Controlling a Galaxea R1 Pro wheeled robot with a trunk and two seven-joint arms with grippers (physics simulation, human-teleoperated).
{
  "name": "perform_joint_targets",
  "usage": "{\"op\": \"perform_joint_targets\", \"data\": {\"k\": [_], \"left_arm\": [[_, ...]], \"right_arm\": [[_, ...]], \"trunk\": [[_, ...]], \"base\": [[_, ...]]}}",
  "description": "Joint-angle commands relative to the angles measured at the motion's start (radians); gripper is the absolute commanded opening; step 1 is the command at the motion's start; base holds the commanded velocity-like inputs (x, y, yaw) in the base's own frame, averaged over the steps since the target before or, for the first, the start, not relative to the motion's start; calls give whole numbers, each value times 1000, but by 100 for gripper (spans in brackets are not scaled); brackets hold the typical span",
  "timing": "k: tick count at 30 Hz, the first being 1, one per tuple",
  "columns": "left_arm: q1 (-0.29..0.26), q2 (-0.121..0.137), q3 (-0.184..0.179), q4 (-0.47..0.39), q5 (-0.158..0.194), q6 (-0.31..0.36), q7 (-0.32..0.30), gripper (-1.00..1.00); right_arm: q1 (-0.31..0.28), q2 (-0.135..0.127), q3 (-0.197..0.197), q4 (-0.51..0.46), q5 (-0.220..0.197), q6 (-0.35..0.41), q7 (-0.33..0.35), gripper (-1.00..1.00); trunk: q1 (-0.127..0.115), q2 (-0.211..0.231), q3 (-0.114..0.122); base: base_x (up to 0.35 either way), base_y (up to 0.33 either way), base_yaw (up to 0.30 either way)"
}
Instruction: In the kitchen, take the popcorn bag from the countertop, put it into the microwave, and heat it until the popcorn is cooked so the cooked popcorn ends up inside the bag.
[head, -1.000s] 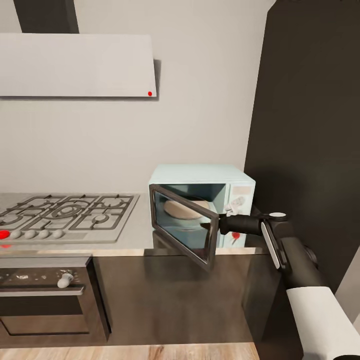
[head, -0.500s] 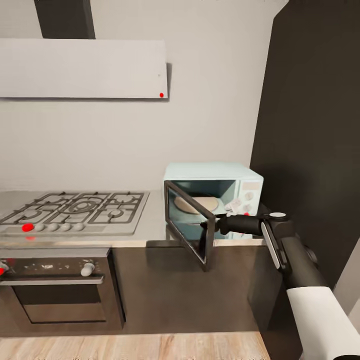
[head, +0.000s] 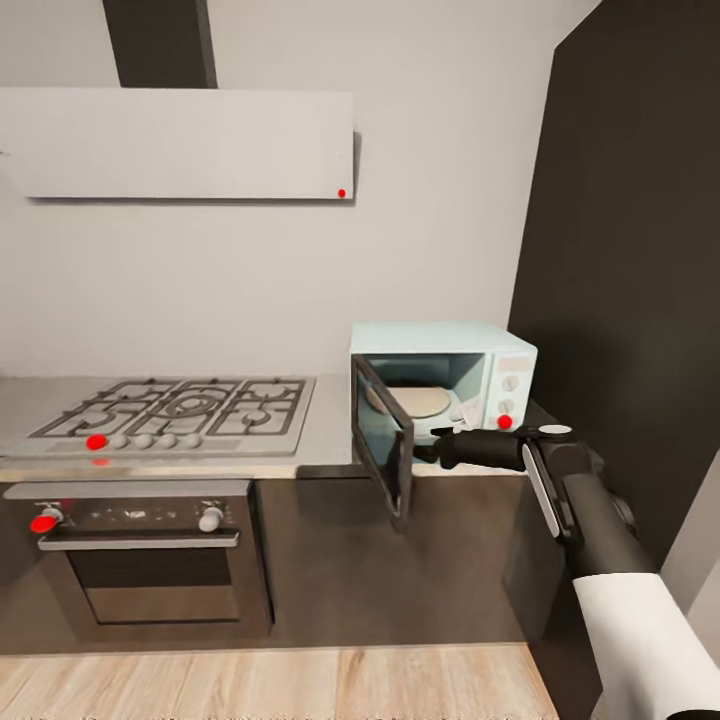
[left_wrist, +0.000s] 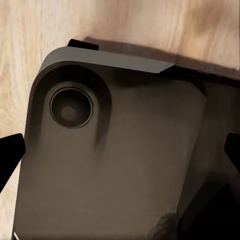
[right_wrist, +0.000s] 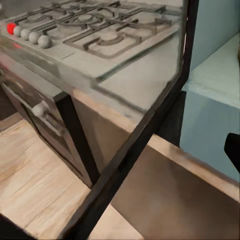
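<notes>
The right gripper (head: 432, 455) sits at the free edge of the microwave's door (head: 384, 450), on the end of a dark arm reaching in from the lower right. Over the last second that door has swung from roughly half open to nearly square with the cabinet front, and the gripper has travelled with it, so the arm appears to be drawing the door wide. Whether its fingers are clamped on the edge or merely hooked behind it cannot be told. The whole view has also slid sideways, meaning the robot itself has shifted; the hob (head: 180, 412) and oven (head: 145, 560) have not moved.

In the left wrist view the left gripper's (left_wrist: 120, 155) dark fingertips (left_wrist: 10, 155) stand wide apart at either edge, with a dark part of the robot's body and wooden floor beyond them.

Further back, the microwave (head: 445, 385) stands on the countertop (head: 330, 440) by the dark wall panel, its cavity now plainly open, a pale turntable (head: 415, 401) inside. No popcorn bag can be made out, so loading probably remains.
</notes>
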Motion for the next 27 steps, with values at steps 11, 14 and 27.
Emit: {"op": "perform_joint_targets", "data": {"k": [11,14,27], "left_arm": [[1,0,1,-1,6,-1,-1,100],[0,0,1,-1,6,-1,-1,100],[0,0,1,-1,6,-1,-1,100]], "right_arm": [[0,0,0,8,6,4,9,100],[0,0,0,12,5,4,9,100],[0,1,0,14,5,4,8,100]], "trunk": [[0,-1,-1],[0,-1,-1],[0,-1,-1]], "base": [[-111,116,0],[-39,160,0],[-2,163,0]]}}
